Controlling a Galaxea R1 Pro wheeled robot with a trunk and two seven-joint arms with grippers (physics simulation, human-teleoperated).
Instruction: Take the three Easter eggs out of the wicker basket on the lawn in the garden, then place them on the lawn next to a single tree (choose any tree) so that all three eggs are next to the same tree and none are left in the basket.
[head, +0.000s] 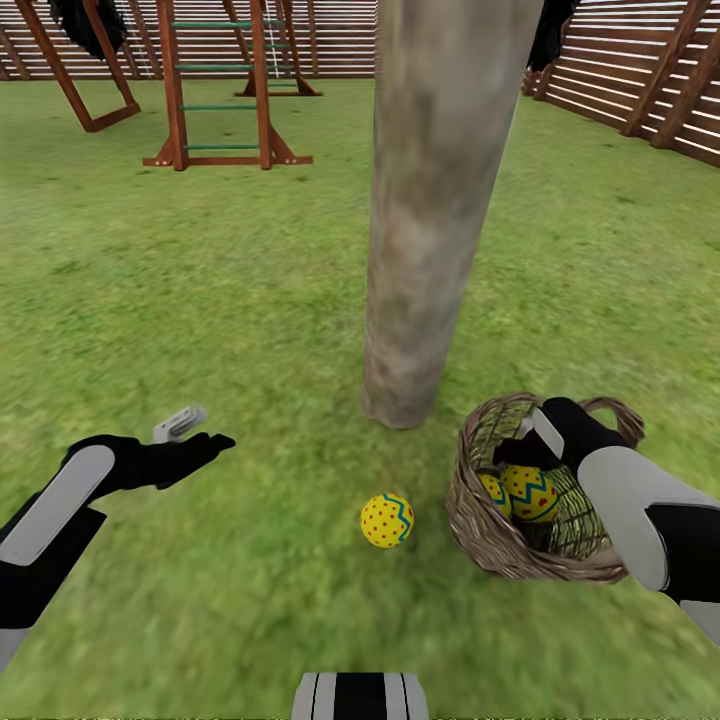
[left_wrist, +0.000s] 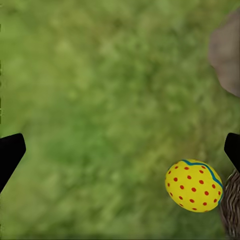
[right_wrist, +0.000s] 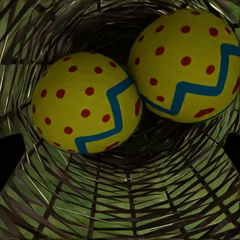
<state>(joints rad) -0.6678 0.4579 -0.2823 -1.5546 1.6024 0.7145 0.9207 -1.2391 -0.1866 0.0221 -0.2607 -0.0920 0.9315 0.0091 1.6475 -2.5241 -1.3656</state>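
One Easter egg (head: 387, 520) lies on the lawn (head: 200, 300) in front of the tree (head: 430, 200), a short way from its trunk base. The same egg (left_wrist: 194, 185) shows in the left wrist view, near the trunk base (left_wrist: 227, 55) and the basket's edge (left_wrist: 232, 210). The wicker basket (head: 470, 505) stands on the grass right of the trunk with two eggs (head: 532, 493) inside. My right gripper (head: 525, 445) hangs open in the basket's mouth, just above those eggs (right_wrist: 85, 102) (right_wrist: 185, 65). My left gripper (head: 205, 430) is open and empty over the grass, left of the lone egg.
A wooden playset (head: 220, 90) stands at the back left and a slatted fence (head: 640, 80) runs along the back and right. Open grass lies left of the trunk. The robot's base (head: 360, 697) shows at the bottom edge.
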